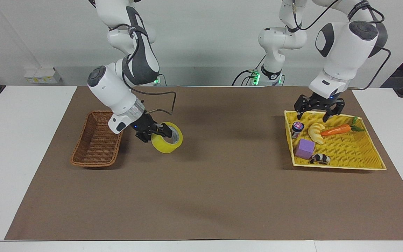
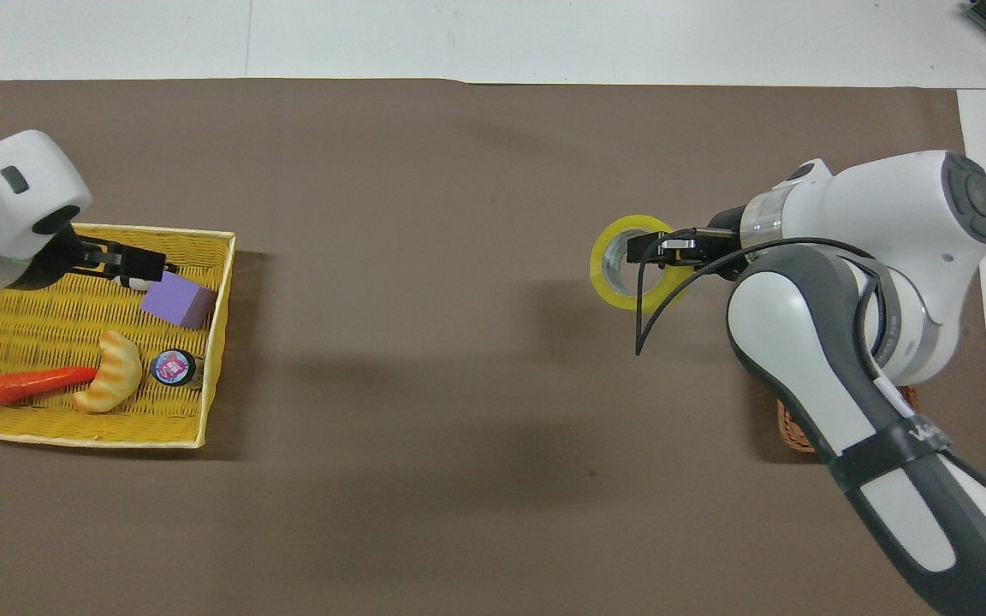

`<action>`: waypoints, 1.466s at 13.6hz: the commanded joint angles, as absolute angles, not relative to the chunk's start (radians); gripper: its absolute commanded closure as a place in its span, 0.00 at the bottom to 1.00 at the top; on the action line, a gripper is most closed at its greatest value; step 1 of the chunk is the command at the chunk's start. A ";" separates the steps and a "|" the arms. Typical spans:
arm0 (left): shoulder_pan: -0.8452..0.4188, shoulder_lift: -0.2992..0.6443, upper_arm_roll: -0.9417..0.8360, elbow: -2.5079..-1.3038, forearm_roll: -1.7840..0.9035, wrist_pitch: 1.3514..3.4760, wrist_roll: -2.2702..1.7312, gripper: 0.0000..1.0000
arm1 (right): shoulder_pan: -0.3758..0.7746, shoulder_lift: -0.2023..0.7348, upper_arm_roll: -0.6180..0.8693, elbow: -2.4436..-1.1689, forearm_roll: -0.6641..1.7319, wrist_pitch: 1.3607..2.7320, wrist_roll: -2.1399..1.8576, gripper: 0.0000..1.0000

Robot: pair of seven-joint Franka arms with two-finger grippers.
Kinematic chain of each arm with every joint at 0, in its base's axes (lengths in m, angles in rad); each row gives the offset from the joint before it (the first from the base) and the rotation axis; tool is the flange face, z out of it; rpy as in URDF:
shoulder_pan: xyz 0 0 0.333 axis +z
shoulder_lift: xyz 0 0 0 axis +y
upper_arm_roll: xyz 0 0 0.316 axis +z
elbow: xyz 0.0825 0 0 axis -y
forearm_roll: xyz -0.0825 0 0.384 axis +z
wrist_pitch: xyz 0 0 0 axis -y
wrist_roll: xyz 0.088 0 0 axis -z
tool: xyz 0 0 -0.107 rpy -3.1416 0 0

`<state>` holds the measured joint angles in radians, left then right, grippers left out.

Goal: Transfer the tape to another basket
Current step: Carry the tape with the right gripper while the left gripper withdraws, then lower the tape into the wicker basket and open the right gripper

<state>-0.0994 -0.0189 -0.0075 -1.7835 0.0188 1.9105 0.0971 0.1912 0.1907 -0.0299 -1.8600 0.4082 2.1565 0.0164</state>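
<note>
Above the surface, beside the basket [image 1: 98, 139], the tape [image 1: 167, 142] hangs tilted, its core opening facing up and away from the robots, at three o'clock of the right gripper [image 1: 152, 132], which clamps its wall; the left gripper [image 1: 319, 112] hangs spread over the yellow tray [image 1: 359, 161].

Glossy plastic tape [image 1: 167, 142]; rough wicker basket [image 1: 98, 144] (matt paper mat [image 1: 201, 196]).
</note>
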 commanded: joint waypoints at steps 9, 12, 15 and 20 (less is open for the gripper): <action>-0.035 0.041 -0.012 -1.431 0.034 1.533 0.129 0.00 | -0.073 0.117 -0.020 -1.862 0.063 1.942 0.069 1.00; -0.035 0.029 -0.017 -1.439 0.034 1.551 0.124 0.00 | -0.149 0.084 -0.018 -1.933 0.018 1.940 -0.001 1.00; -0.035 0.023 -0.018 -1.442 0.034 1.546 0.123 0.00 | -0.172 0.071 -0.020 -2.044 -0.043 1.957 -0.113 1.00; -0.034 0.021 -0.018 -1.443 0.034 1.546 0.121 0.00 | -0.189 0.087 -0.018 -2.091 -0.046 2.025 -0.135 0.00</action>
<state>-0.0463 0.0213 -0.0082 -1.4588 0.0212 1.5710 0.1184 -0.1659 0.1130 -0.0349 -2.0606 -0.0266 1.9943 -0.1061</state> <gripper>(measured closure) 0.000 0.855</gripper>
